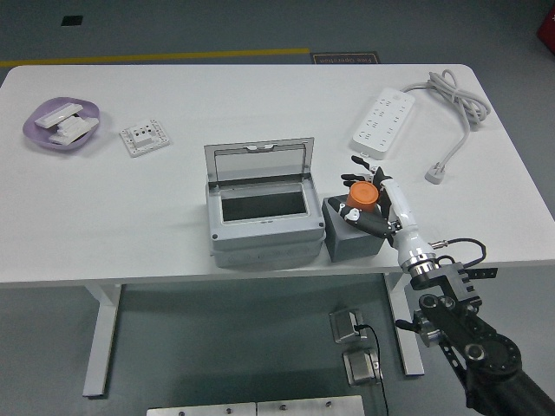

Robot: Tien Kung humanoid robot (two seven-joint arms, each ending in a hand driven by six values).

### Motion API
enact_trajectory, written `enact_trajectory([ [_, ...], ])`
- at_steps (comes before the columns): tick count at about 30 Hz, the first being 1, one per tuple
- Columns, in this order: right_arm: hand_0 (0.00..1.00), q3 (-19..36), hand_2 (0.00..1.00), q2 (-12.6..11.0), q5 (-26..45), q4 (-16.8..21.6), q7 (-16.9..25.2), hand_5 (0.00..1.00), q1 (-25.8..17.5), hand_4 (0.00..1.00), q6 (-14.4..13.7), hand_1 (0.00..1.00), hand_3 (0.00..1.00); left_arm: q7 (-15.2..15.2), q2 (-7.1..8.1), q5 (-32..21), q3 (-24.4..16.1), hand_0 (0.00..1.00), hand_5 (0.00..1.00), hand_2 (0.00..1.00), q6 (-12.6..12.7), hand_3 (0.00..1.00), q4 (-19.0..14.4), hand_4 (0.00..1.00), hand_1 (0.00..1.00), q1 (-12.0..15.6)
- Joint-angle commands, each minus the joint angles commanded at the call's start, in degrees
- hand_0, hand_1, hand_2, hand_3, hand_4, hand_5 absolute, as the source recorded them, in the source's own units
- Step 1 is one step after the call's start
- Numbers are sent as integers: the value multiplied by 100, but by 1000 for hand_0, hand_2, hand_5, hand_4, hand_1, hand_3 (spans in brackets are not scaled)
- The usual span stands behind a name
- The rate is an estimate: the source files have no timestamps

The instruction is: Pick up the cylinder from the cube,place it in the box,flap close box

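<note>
An orange cylinder (362, 197) stands on a dark grey cube (351, 234) near the table's front edge. My right hand (375, 198) comes in from the lower right and its fingers curl around the cylinder, which still rests on the cube. Just left of the cube is a grey box (260, 227) with its clear flap lid (258, 161) standing open at the back; its inside is dark and holds nothing I can see. My left hand is out of view.
A white power strip (383, 121) with its cable (455, 108) lies at the back right. A white socket plate (144, 137) and a purple dish (61, 126) of white parts sit at the back left.
</note>
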Motion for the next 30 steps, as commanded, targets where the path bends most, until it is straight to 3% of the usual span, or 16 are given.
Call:
enact_trajectory([
  [4, 632, -22, 564, 1, -34, 19, -47, 2, 7, 138, -56, 549, 681, -3, -3, 7, -6, 822, 477, 777, -2, 838, 0, 725, 811, -2],
  [5, 478, -31, 484, 0, -58, 31, -72, 2, 11, 2, -78, 440, 578, -5, -5, 9, -8, 822, 477, 777, -2, 838, 0, 725, 811, -3],
  [10, 478, -57, 484, -6, -125, 73, -125, 2, 30, 2, -134, 440, 578, -10, -12, 8, -14, 822, 477, 777, -6, 838, 0, 725, 811, -8],
  [11, 359, -59, 418, -9, -135, 86, -122, 2, 32, 2, -144, 356, 432, -13, -12, 10, -17, 822, 477, 777, -6, 838, 0, 725, 811, -10],
  [16, 359, -56, 418, -26, -192, 162, -85, 2, 51, 2, -199, 356, 432, -20, -15, 15, -35, 822, 477, 777, -9, 838, 0, 725, 811, -10],
  [17, 351, -53, 359, -30, -205, 175, -77, 2, 58, 2, -207, 293, 330, -21, -14, 20, -40, 822, 477, 777, -11, 838, 0, 725, 811, -9],
  [22, 351, -41, 359, -71, -276, 242, -75, 2, 112, 2, -221, 293, 330, -24, -8, 43, -66, 822, 477, 777, -14, 838, 0, 725, 811, -5],
  [30, 404, -270, 351, -253, -822, 755, -511, 2, 342, 2, -89, 310, 290, -1, 8, 79, -99, 822, 477, 777, -1, 838, 0, 725, 811, 27],
])
